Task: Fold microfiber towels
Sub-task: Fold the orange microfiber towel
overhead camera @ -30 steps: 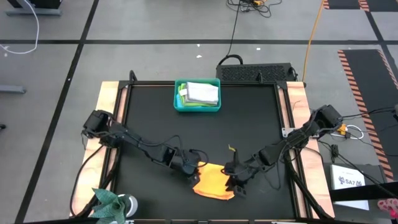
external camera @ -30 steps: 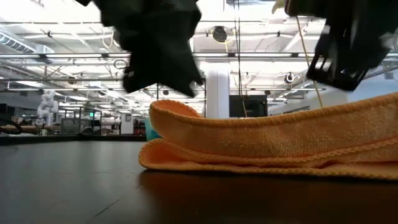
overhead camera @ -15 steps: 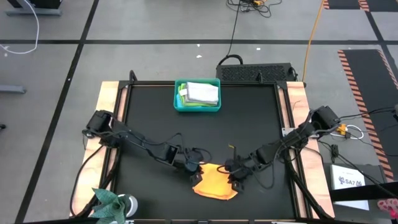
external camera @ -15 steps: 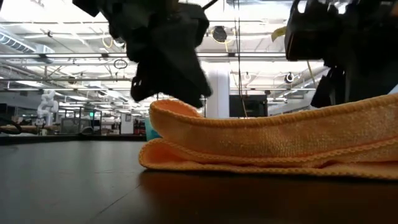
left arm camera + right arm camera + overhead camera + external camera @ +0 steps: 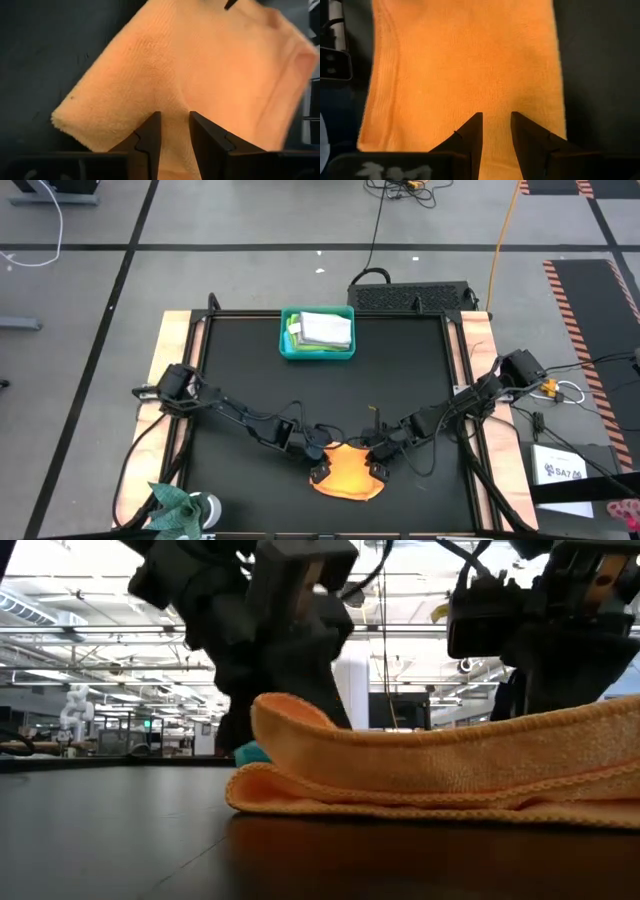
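Observation:
An orange-yellow microfiber towel (image 5: 346, 475) lies folded in layers near the table's front edge, seen close up in the low view (image 5: 440, 775). My left gripper (image 5: 318, 470) (image 5: 175, 125) is down at the towel's left part, fingers narrowly open and slanting down. My right gripper (image 5: 375, 466) (image 5: 496, 125) stands the same way over the towel's right part. More towels lie in a teal bin (image 5: 318, 333) at the far side. My left gripper comes slanting down from the table's left, and its fingertips (image 5: 150, 131) rest on the towel's top layer (image 5: 172, 102), where a crease runs into the gap between them. The towel lies on the table. Whether my right gripper touches the towel, I cannot tell.
The teal bin stands at the far middle of the black mat (image 5: 240, 380), with bare mat between it and the towel. A green plant-like thing (image 5: 175, 505) sits at the near left corner. Wooden rails (image 5: 176, 350) run along both sides.
Both grippers have sunk onto the orange-yellow towel; the left one also went slightly toward the table's right. The towel's upper left fold has been nudged toward the right and now stands a little higher; its lower layers have stayed put.

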